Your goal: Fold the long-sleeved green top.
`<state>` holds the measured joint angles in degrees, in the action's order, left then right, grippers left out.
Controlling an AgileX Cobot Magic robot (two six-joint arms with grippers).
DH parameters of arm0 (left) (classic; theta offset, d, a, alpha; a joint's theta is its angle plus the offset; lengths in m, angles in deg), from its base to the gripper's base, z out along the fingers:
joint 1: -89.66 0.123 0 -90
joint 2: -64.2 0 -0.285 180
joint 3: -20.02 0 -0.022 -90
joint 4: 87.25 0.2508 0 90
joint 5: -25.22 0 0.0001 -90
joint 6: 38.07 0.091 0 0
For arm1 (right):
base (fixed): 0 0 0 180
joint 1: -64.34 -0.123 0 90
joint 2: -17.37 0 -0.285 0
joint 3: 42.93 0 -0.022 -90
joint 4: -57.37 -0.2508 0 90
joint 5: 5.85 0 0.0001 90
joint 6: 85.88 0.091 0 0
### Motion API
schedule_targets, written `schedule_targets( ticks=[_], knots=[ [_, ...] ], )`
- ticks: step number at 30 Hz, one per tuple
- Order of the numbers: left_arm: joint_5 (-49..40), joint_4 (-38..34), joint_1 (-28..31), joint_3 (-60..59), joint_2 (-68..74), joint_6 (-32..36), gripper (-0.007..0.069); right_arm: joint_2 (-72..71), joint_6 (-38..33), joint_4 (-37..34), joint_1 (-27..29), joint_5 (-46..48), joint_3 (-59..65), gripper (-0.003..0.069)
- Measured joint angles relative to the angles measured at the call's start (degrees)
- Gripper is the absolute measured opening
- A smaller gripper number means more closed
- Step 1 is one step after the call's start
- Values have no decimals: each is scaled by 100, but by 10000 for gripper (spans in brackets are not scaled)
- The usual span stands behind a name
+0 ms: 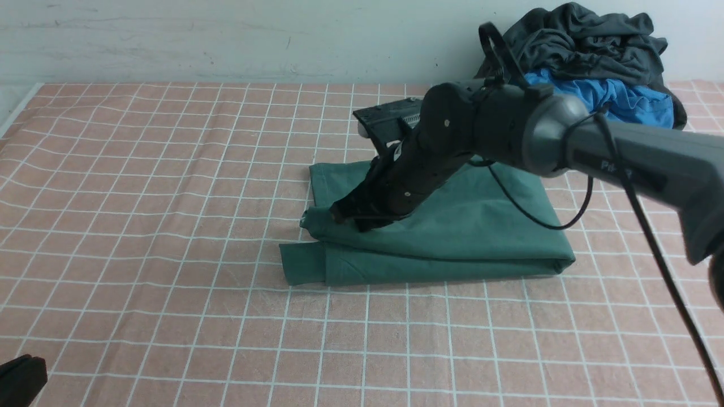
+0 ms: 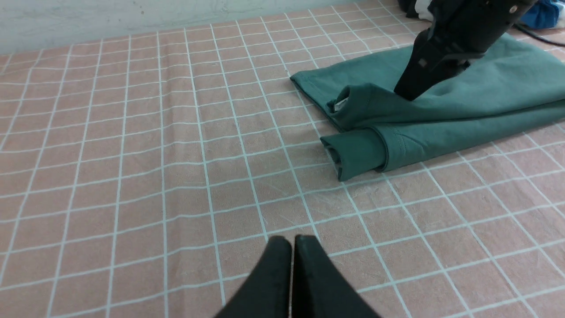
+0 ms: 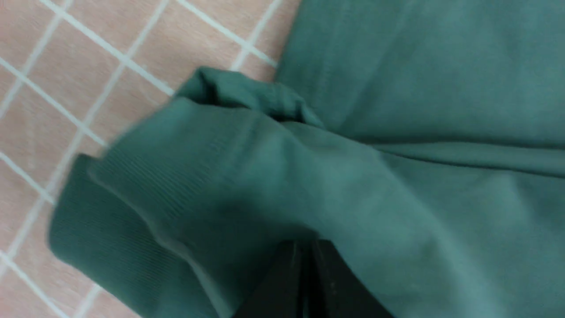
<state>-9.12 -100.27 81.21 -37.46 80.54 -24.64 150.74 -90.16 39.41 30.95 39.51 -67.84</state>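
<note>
- Lying as a folded rectangle on the pink checked tablecloth (image 1: 169, 198), the green long-sleeved top (image 1: 481, 237) is found right of centre, close in front of the grey garment (image 1: 582, 39) and the blue garment (image 1: 611, 96) heaped at the far right corner.
- The right gripper (image 1: 349, 217) is set on the left end of the stack. Its fingers are seen pressed together in the right wrist view, and the upper layer lies beneath them.
- The left gripper (image 2: 292, 260) is held over bare cloth near the front left, with its fingers clenched on nothing.
- A cuffed sleeve end (image 1: 302, 263) is left jutting from the near left corner. If the upper layer is pulled sideways, the layers beneath could be dragged along and the fold opened.
- If too little fabric is caught, the layer could be dropped midway and left bunched.
- A black cable (image 1: 543, 220) hangs from the right arm over the top, so the cloth could be snagged when the arm is swung.
- Writing beginning "Pi" can be made out on the right arm (image 1: 622, 164); the rest is hidden by the cable.
- A white tag (image 2: 340, 104) is glimpsed inside the fold, but nothing on it can be read. No logo is shown.
</note>
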Motion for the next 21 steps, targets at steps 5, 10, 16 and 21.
schedule_targets(
  ticks=[5, 10, 16, 21],
  knots=[
    [63, 0, 0, -36, 0, 0, -3, 70, -165, -330, -355, -329, 0, -11],
    [124, 0, 0, -36, 0, 0, -3, 109, -187, -207, -461, -458, 0, -13],
    [124, 132, 0, -36, 0, 0, -3, -656, -173, 677, -472, 93, 24, -13],
    [124, 382, -77, -36, 0, 5, -3, -2399, 83, 1940, -472, 1006, 19, -13]
  ],
)
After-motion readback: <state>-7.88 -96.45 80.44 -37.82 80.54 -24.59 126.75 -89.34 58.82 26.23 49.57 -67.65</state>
